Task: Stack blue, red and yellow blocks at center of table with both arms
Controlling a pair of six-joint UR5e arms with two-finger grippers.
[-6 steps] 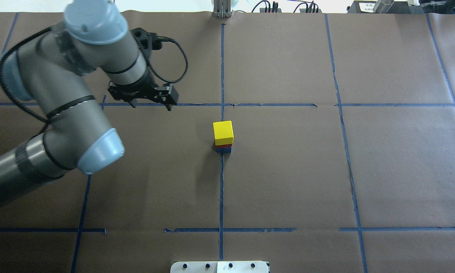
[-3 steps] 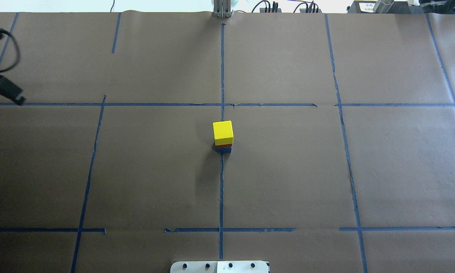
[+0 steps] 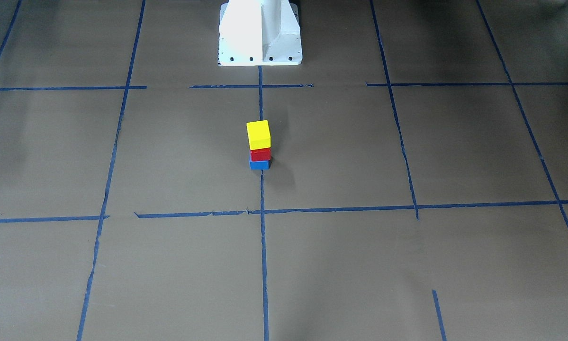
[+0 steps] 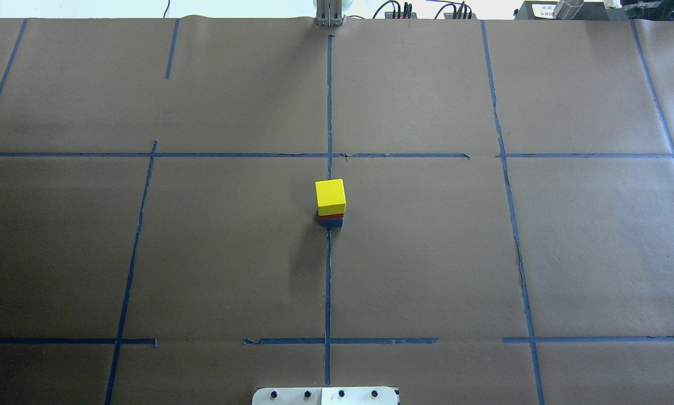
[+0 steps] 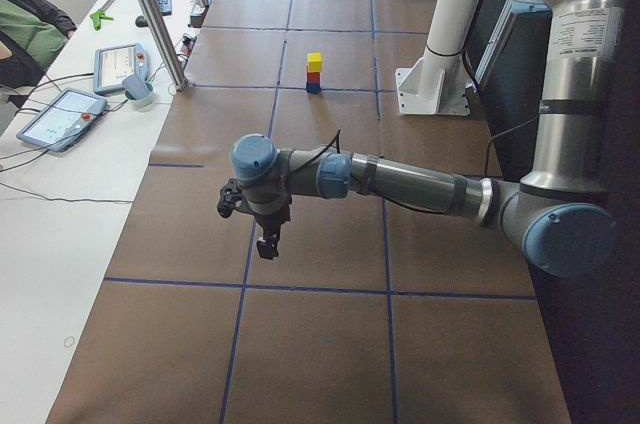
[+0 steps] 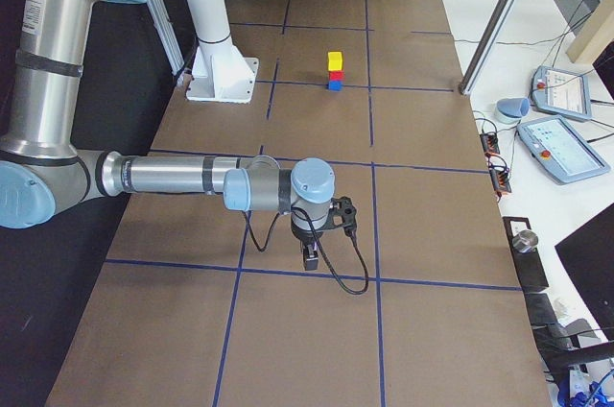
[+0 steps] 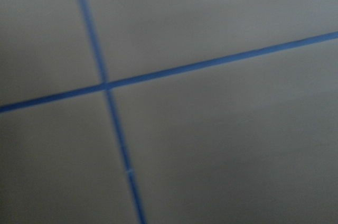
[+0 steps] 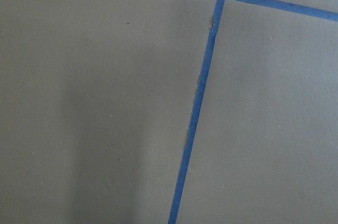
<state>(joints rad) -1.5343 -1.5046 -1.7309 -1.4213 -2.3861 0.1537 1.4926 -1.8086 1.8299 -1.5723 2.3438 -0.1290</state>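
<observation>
A stack stands at the table's middle: yellow block [image 4: 330, 194] on top, red block [image 4: 331, 215] under it, blue block [image 4: 331, 222] at the bottom. It shows too in the front view, with yellow block [image 3: 258, 134], red block [image 3: 260, 154] and blue block [image 3: 259, 165]. My left gripper [image 5: 267, 244] shows only in the exterior left view, far from the stack; I cannot tell if it is open. My right gripper [image 6: 310, 255] shows only in the exterior right view, far from the stack; I cannot tell its state.
Brown paper with blue tape lines [image 4: 328, 281] covers the table. The white robot base [image 3: 260, 33] stands behind the stack. Tablets [image 5: 60, 116] and a bowl lie on the white side table. Both wrist views show only paper and tape lines [image 8: 198, 97].
My left arm has swung away from near the stack and left the overhead view on its left side. The stack has not moved.
</observation>
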